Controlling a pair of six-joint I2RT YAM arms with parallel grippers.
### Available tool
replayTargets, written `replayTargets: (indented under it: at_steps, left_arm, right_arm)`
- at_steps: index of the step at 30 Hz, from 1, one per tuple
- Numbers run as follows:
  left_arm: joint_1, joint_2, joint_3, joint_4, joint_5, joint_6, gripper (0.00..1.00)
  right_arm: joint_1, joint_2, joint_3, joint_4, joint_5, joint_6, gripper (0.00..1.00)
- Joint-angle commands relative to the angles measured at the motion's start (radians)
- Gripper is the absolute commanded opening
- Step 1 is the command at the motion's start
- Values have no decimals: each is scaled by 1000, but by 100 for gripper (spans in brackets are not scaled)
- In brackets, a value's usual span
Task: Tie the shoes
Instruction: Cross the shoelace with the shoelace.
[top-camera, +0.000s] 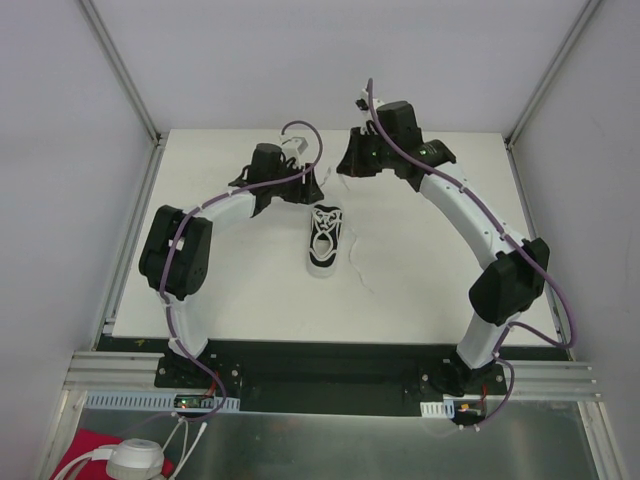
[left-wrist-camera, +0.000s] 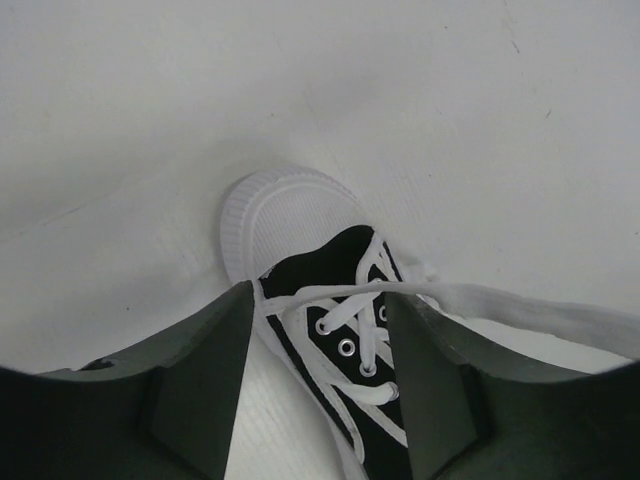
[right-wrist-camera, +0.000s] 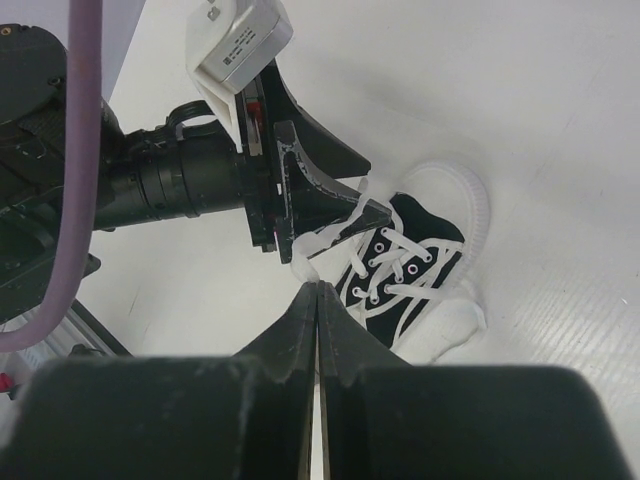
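Sneaker (top-camera: 326, 240) at mid-counter (top-camera: 430, 290), one lace drawn out for tying

Left side: left arm (top-camera: 215, 215) arched up from its base, elbow out wide, wrist turned inward and pitched down over the far, toe end of the sneaker. Left jaws part open, with a finger (left-wrist-camera: 190, 380) to each side of the eyelet rows, gripping nothing. Judged to be placed astride so as to take the strand crossing the gap.

Centre: resting upright on its white sole, between the two arms, toe cap (left-wrist-camera: 285, 225) away from the arm bases. Laced but not knotted. One lace (right-wrist-camera: 308, 246) lifted off the eyelets and stretched sideways across the left jaws toward the right jaws; held taut, by judgement, to present it for a clean pinch. A second thin strand (top-camera: 358, 272) apparently trailing loose on the counter just right of the sole.

Right side: right arm (top-camera: 470, 215) in a mirrored arch, wrist at the far side, aimed inward at the left jaws. Right jaws fully shut, tips meeting at the lace end; appears pinched there, though contact too fine to confirm. Tying judged barely begun.
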Motion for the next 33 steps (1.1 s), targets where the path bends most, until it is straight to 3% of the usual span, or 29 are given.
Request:
replayTargets:
  at_steps: [1, 5, 8, 11, 12, 13, 14, 15, 18, 24, 33]
  left_arm:
    - [-7, -5, 23, 69, 9, -29, 50]
    - [-6, 1, 26, 74, 16, -41, 33]
    - [-6, 10, 29, 77, 24, -49, 28]
    - [-7, 12, 27, 75, 26, -55, 10]
    - [-6, 10, 26, 72, 26, -53, 0]
    - [-6, 3, 26, 71, 24, -55, 0]
    - [-7, -4, 24, 68, 19, -61, 0]
    - [-6, -13, 20, 60, -2, -64, 0]
    - [-4, -56, 0, 35, -60, -84, 0]
    - [-4, -93, -5, -37, -99, -136, 0]
    - [-3, -122, -9, -54, -79, -211, 0]
  right_arm:
    - [-10, -53, 2, 8, -26, 19, 1]
    - [-13, -49, -3, 14, -35, 24, 1]
    - [-13, -49, -6, 16, -38, 27, 1]
    - [-16, -53, -15, 17, -32, 27, 1]
    - [-22, -55, -18, 16, -32, 28, 1]
    - [-24, -53, -20, 16, -29, 33, 7]
    - [-28, -53, -26, 8, -19, 39, 24]
    - [-38, -59, -32, 10, -9, 42, 60]
    - [-67, -88, -89, 14, 24, 48, 89]
    - [-142, -188, -297, 79, 58, 54, 98]
    - [-119, -216, -549, 113, 49, -55, 93]
